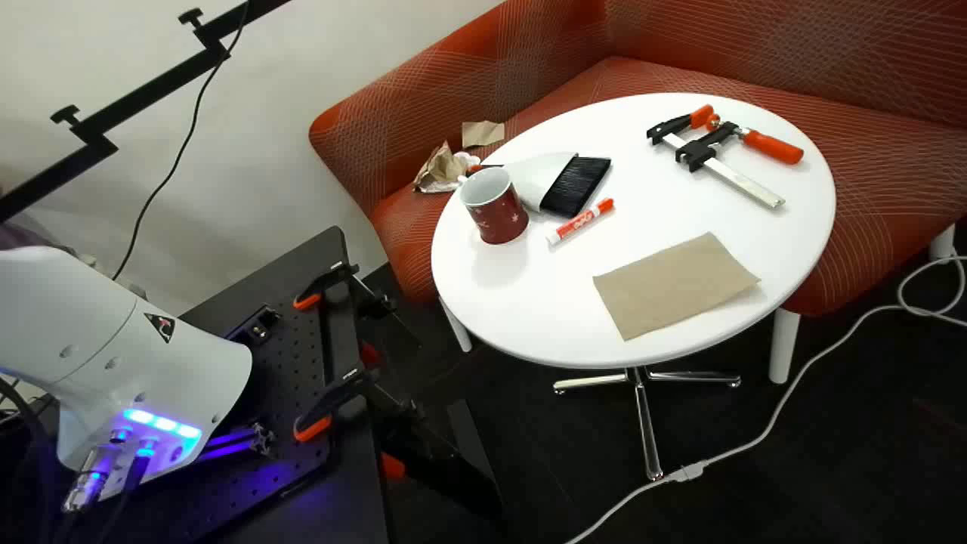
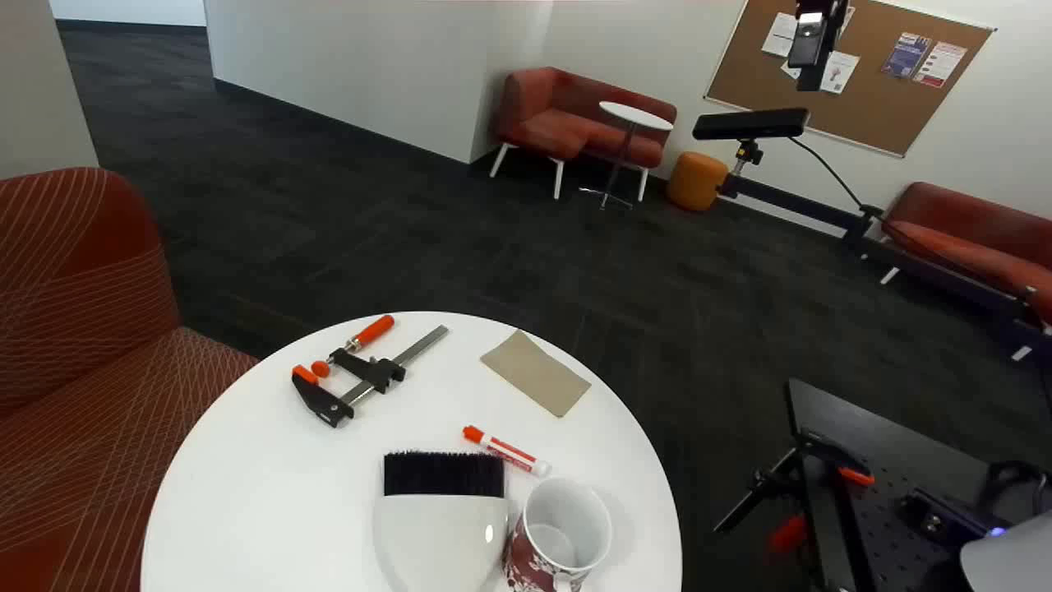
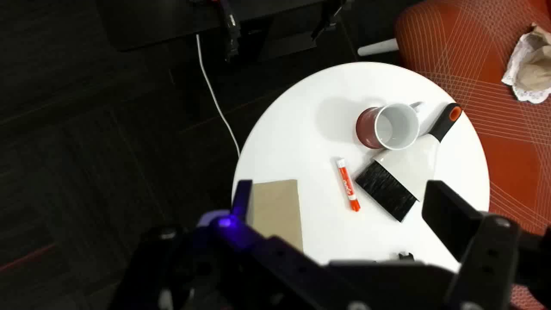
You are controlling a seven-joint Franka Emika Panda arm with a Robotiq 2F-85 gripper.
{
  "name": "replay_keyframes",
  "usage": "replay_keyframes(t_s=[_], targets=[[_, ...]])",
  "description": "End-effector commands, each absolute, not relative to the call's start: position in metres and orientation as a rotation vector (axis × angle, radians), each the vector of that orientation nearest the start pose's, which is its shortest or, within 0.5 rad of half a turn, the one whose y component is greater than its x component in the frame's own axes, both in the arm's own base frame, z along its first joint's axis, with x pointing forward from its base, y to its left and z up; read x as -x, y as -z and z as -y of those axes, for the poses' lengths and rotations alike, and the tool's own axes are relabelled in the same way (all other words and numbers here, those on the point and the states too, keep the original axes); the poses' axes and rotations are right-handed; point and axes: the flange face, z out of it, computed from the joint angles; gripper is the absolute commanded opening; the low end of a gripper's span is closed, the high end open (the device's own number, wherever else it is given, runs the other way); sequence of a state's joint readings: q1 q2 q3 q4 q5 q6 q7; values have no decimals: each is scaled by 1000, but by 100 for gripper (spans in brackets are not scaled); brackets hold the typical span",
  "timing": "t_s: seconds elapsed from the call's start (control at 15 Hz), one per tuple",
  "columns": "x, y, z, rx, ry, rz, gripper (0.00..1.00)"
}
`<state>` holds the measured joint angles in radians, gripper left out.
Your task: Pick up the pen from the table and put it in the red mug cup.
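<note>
In the wrist view, my hand [image 3: 343,202] is spread: its fingers [image 3: 447,211] stand well apart over the round white bench [image 1: 544,302]. The red dry-erase marker [image 1: 580,221] lies flat on the bench, orange end toward the bar clamp [image 1: 702,153], white end near the dark-red mug [image 1: 498,219]. The mug stands upright, mouth up, just beside the black-bristled brush [image 1: 576,187]; whether the two touch, I cannot tell. A brown paper sheet [image 1: 676,287] lies flat, apart from the marker.
</note>
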<state>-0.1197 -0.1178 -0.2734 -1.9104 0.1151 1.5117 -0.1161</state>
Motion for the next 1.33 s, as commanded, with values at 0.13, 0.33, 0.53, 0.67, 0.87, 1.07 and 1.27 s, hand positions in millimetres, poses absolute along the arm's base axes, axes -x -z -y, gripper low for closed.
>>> replay_keyframes(t_s=[0.13,0.33,0.53,0.67,0.87,1.07,1.27], targets=[[-459,-525,182,2879,-352,-406,100],[-459,-525,182,2879,-352,-406,100],[-459,-525,182,2879,-352,-406,100],[-462,-523,181,2882,-363,-409,100],[-479,-512,164,2903,-376,-379,100],[-496,-491,140,2920,-373,-317,100],[-517,-461,116,2957,-313,-243,100]])
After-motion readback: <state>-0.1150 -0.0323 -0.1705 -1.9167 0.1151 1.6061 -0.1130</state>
